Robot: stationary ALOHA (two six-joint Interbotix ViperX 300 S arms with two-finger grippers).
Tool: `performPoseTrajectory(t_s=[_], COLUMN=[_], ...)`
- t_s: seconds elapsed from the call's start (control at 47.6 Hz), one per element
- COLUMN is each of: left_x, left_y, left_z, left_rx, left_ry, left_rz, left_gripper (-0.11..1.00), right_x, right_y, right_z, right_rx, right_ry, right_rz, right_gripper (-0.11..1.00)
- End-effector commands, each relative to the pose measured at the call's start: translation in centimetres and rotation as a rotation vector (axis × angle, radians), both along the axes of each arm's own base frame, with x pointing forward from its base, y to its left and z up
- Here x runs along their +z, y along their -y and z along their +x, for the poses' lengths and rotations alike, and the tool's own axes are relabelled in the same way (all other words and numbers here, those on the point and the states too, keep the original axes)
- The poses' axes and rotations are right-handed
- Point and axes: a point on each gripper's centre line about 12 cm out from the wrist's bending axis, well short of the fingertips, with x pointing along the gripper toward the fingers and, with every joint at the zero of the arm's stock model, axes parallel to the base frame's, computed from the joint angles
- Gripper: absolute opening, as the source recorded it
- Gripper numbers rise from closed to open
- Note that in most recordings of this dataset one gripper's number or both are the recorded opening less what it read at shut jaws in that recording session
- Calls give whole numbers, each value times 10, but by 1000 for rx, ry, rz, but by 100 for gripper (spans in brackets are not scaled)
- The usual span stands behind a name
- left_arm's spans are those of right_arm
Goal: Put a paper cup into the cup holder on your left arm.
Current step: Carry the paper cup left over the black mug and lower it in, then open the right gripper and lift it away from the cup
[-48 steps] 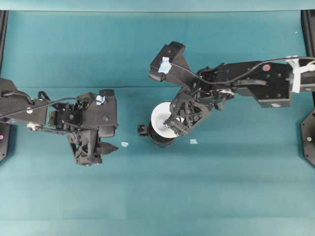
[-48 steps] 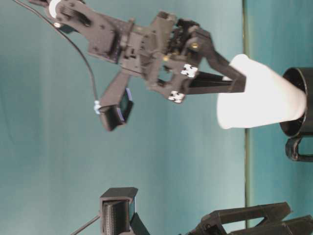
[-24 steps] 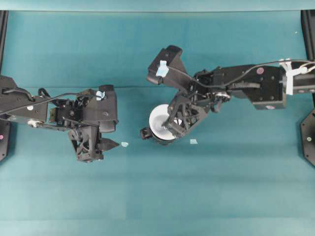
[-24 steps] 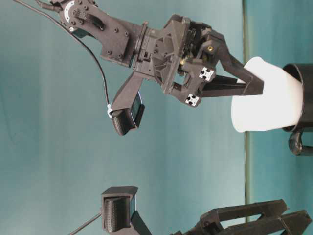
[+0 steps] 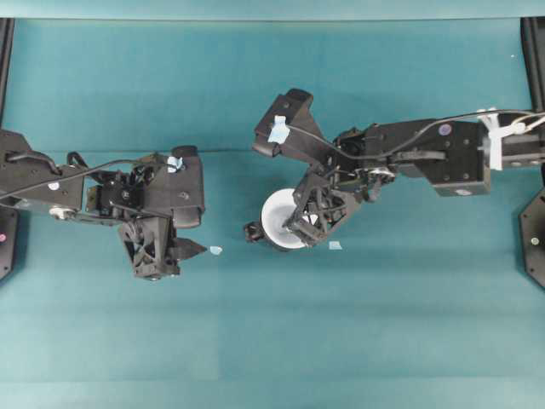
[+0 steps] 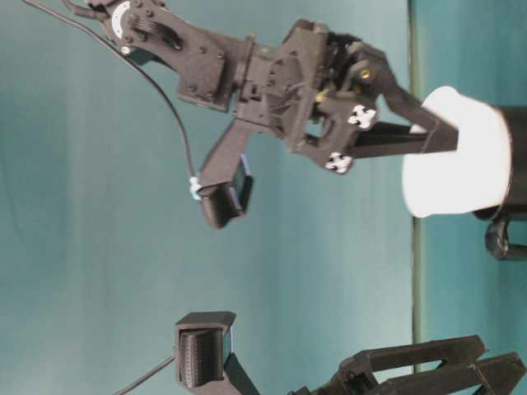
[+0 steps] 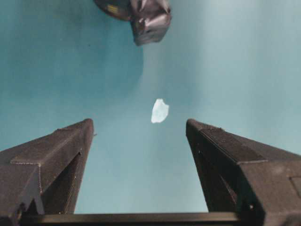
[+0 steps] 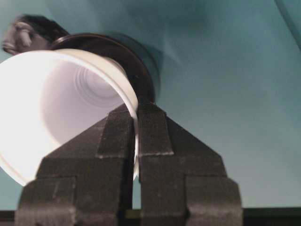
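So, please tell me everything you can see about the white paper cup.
The cup is plain white paper, tapered, with a wide rolled rim and a smaller base showing faint rings inside. It is empty and opens upward. Its lower part sits inside the black holder, while most of its wall is above the holder's rim. The right pincer is shut on its rim, one finger inside and one outside the wall. Nothing else touches it. It stands near the middle of the teal table.

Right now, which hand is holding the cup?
The right hand: it is shut on the cup rim above the holder. The left hand is open and empty.
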Motion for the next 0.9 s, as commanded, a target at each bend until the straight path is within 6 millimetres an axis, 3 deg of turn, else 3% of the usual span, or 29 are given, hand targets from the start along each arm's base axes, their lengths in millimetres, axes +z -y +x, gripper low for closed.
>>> performPoseTrajectory(t_s=[0.0, 0.609, 0.777, 0.882], left_x=[4, 2, 1, -1], left_y=[-1, -3, -3, -3], left_z=[4, 3, 2, 1], left_rx=[1, 8, 9, 8], left_ry=[17, 12, 8, 3], left_rz=[2, 1, 0, 1], left_gripper=[83, 83, 83, 83], right_x=[4, 8, 10, 11], right_y=[-1, -5, -4, -5], right_z=[2, 7, 11, 12], right_rx=[-3, 8, 5, 5], right_ry=[8, -1, 10, 13], right_rz=[1, 4, 4, 5], right_gripper=[-4, 4, 16, 31])
